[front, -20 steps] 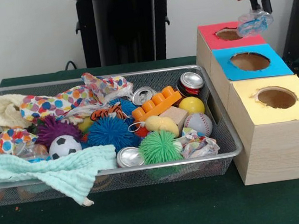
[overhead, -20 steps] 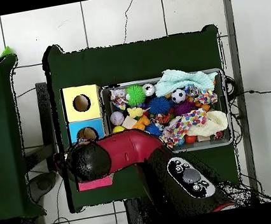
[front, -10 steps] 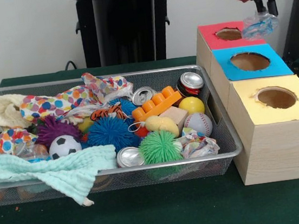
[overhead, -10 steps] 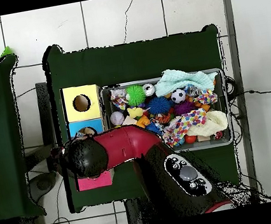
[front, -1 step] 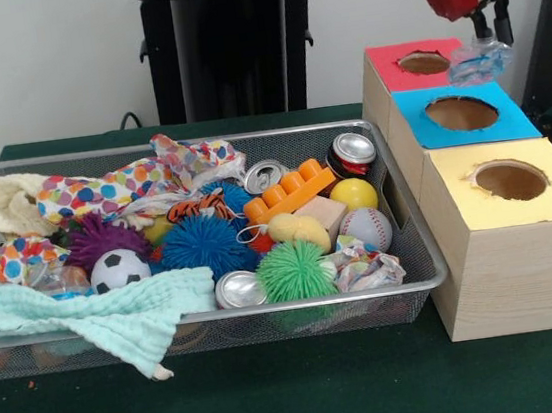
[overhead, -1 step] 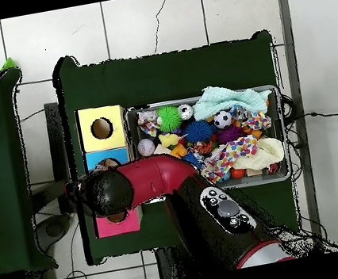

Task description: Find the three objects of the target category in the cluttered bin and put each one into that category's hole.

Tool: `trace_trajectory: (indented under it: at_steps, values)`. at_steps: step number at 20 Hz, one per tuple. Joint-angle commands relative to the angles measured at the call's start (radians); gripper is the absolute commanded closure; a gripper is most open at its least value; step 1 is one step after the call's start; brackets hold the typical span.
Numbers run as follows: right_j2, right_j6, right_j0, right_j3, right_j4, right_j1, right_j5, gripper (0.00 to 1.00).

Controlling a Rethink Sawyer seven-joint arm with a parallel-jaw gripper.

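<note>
Front view shows the hand (front, -1 step: pixel 489 27) pinching a crumpled plastic bottle (front, -1 step: pixel 479 58), hanging beside the red box's hole (front, -1 step: pixel 424 62), over its edge. Released here, I judge it could catch the rim or slide off the box.

glossy red arm (overhead, -1 step: pixel 159 181) with a black wrist, grey round buttons, thin dark fingers (front, -1 step: pixel 504 15).

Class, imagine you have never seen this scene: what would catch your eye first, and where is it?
Probably the row of wooden boxes with red, blue and yellow holed tops beside the wire bin. Above the red one, the pincer holds a crumpled clear bottle. The bin brims with spiky balls, cans and cloths.
</note>
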Motion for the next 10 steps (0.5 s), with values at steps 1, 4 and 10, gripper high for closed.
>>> trace_trajectory:
  at_steps: [1,4,10]
  values:
    - [-0.063,0.109,-0.005,-0.041,-0.04,0.072,-0.052,1.0]
    - [-0.069,0.104,-0.008,-0.039,-0.055,0.089,-0.076,1.0]
    - [-0.074,0.088,-0.019,-0.035,-0.077,0.111,-0.1,1.0]
